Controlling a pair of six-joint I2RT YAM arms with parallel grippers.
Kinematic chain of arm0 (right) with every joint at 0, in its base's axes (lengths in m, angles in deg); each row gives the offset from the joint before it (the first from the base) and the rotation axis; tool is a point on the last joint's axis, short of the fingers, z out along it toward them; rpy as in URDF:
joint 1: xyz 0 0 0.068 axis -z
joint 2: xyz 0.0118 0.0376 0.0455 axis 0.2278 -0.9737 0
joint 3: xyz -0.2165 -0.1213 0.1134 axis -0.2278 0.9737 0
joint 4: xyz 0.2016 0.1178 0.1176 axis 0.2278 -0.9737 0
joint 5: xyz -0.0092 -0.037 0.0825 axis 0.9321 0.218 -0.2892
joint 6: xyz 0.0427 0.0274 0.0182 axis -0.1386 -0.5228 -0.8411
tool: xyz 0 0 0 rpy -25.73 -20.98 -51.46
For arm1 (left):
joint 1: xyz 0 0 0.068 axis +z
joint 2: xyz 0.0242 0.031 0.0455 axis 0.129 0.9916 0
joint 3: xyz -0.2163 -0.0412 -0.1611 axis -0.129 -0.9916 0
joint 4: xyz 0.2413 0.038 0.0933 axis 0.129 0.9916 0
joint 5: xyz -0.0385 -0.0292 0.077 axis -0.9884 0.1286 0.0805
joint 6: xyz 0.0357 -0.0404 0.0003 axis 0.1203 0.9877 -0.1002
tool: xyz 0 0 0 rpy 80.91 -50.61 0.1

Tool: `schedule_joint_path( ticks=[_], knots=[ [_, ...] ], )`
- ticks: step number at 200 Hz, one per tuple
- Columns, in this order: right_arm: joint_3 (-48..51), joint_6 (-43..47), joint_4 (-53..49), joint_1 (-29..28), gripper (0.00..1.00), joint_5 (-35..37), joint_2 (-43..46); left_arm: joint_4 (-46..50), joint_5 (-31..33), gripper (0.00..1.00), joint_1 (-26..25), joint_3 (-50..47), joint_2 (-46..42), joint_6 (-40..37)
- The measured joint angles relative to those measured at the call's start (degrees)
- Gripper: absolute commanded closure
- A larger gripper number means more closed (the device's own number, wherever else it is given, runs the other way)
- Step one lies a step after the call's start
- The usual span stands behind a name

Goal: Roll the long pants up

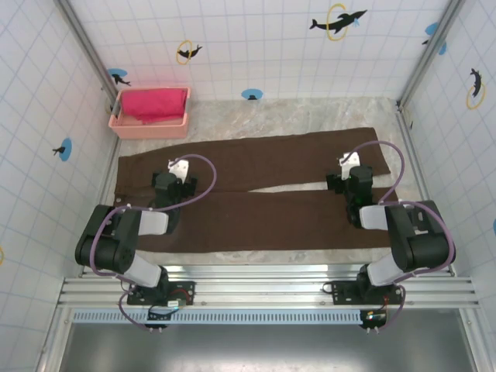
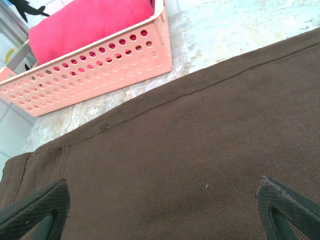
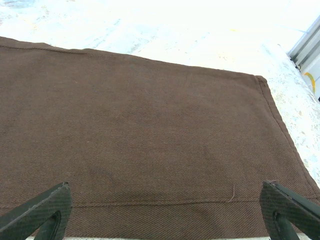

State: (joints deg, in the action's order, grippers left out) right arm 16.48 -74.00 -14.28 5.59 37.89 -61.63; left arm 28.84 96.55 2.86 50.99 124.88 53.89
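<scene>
Dark chocolate-brown fabric long pants (image 1: 256, 225) are lying flat on the marbled tabletop (image 1: 310, 116); left jaws and right jaws are gaping wide above them, holding nothing.

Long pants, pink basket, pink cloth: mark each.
long pants (image 1: 256, 225), top external view, near leg's middle.
pink basket (image 2: 100, 70), left wrist view, perforated side wall.
pink cloth (image 2: 85, 20), left wrist view, upper surface.

Ahead and left of the left pincer (image 2: 162, 182), the basket (image 2: 100, 65) and the pink cloth (image 2: 85, 22) in it are cut by the top and left edges. Its fingers (image 2: 45, 206) run off the bottom edge. Left of the right pincer (image 3: 165, 185), the long pants (image 3: 140, 130) pass the frame's edge.
</scene>
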Motion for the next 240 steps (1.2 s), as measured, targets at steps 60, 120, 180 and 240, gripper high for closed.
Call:
schedule_joint_path(
  ticks=[60, 120, 180, 240],
  knots=[
    [0.00, 0.02, 0.02, 0.00, 0.01, 0.00, 0.00, 0.00, 0.00, 0.03, 0.00, 0.00, 0.00, 0.00],
    [-0.35, 0.07, -1.40, -0.35, 0.01, 0.85, 0.39, 0.31, 0.02, 0.03, 0.00, 0.04, -0.11, -0.02],
    [-54.86, -3.67, -66.66, -7.82, 0.01, 11.87, 3.76, 49.64, -4.26, 0.02, 0.87, 40.09, -11.04, 9.18],
    [-48.00, -21.27, -78.25, -1.27, 0.01, 11.19, 17.73, 73.79, -13.29, 0.06, 8.37, 53.86, -15.67, 37.48]
  ],
)
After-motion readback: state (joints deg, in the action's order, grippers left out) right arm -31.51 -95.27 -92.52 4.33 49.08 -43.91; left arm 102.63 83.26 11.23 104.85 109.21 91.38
